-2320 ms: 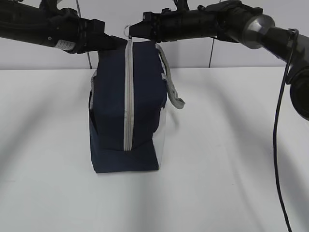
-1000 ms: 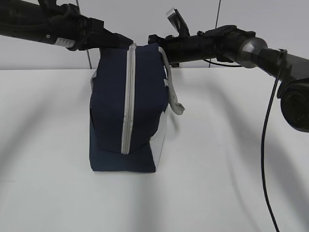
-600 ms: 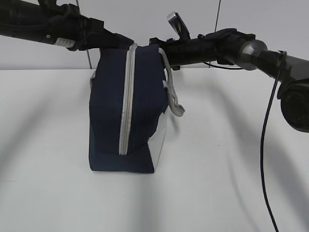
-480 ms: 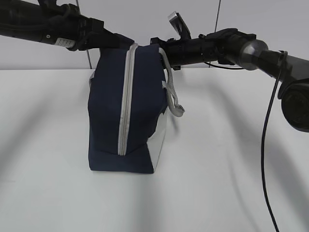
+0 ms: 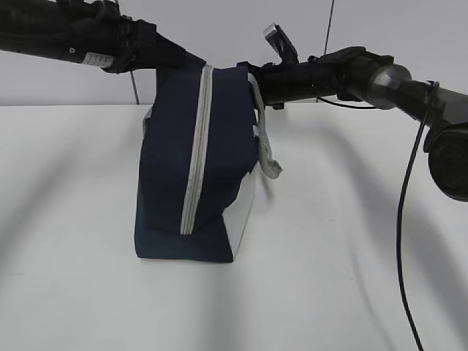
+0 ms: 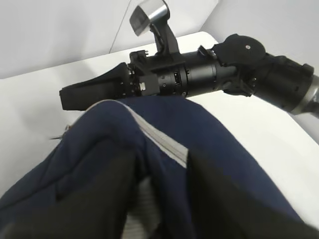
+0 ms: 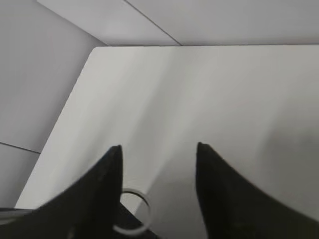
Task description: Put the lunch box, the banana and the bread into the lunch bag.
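Observation:
The navy lunch bag (image 5: pixel 164 168) stands upright on the white table, its grey zipper (image 5: pixel 196 146) shut down the near face. My left gripper (image 5: pixel 175 60) is opening at the bag's top fabric; in the left wrist view its dark fingers (image 6: pixel 224 199) are at navy cloth (image 6: pixel 169 164) and a grey strap. My right gripper (image 5: pixel 252 77) hovers open by the bag's top right corner. In the right wrist view (image 7: pixel 158 147) the metal ring pull (image 7: pixel 130 211) lies loose between the fingers, close to the left one. The lunch box, banana and bread are out of view.
A grey strap handle (image 5: pixel 268 153) hangs down the bag's right side above the white side panel (image 5: pixel 246 208). The white table (image 5: pixel 351 241) spreads all round the bag. A black cable (image 5: pixel 402 219) hangs from the right arm.
My right gripper has moved down at the bag's top and stands open. The bag's top has leaned slightly to the right. The left gripper is opening.

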### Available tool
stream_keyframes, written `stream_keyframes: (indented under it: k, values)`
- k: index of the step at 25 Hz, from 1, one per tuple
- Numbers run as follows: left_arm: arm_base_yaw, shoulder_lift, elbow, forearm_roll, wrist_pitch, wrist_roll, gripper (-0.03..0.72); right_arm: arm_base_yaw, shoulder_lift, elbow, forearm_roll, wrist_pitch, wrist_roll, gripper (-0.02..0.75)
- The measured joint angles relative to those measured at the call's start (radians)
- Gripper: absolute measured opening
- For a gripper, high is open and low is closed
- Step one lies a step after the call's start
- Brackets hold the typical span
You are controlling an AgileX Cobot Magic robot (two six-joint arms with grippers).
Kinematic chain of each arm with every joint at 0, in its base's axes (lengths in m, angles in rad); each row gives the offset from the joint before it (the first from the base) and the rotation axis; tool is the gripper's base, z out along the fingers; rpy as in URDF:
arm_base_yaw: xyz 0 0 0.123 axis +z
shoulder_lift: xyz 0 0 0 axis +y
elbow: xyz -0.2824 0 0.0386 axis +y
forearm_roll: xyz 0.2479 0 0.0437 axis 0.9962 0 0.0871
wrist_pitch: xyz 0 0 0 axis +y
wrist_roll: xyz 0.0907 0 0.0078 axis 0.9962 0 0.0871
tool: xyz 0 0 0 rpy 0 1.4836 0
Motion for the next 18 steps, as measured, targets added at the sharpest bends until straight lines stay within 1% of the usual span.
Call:
stream_keyframes:
  k: [2, 4, 5, 6, 9, 12, 18]
  values:
    - [0.0, -0.003, -0.001, -0.009, 0.0, -0.002, 0.375, -0.001, 0.002, -0.021, -0.005, 0.0, 0.0, 0.435]
    - [0.0, -0.008, -0.001, -0.013, 0.0, -0.005, 0.469, -0.001, 0.002, -0.05, -0.005, 0.0, 0.0, 0.471]
    - [0.0, -0.01, -0.001, -0.014, 0.0, -0.005, 0.496, -0.001, 0.002, -0.061, -0.005, 0.0, 0.0, 0.48]
    - [0.0, -0.011, -0.001, -0.015, 0.0, -0.007, 0.512, -0.001, 0.002, -0.073, -0.005, 0.0, 0.0, 0.484]
    - [0.0, -0.011, -0.001, -0.016, 0.003, -0.011, 0.529, -0.001, 0.002, -0.099, -0.005, -0.002, 0.0, 0.49]
    - [0.0, -0.014, -0.001, -0.017, 0.018, -0.032, 0.533, -0.001, 0.002, -0.118, -0.005, -0.002, -0.015, 0.491]
    - [0.0, -0.019, -0.001, -0.015, 0.05, -0.034, 0.529, -0.001, 0.002, -0.123, -0.005, -0.002, -0.051, 0.491]
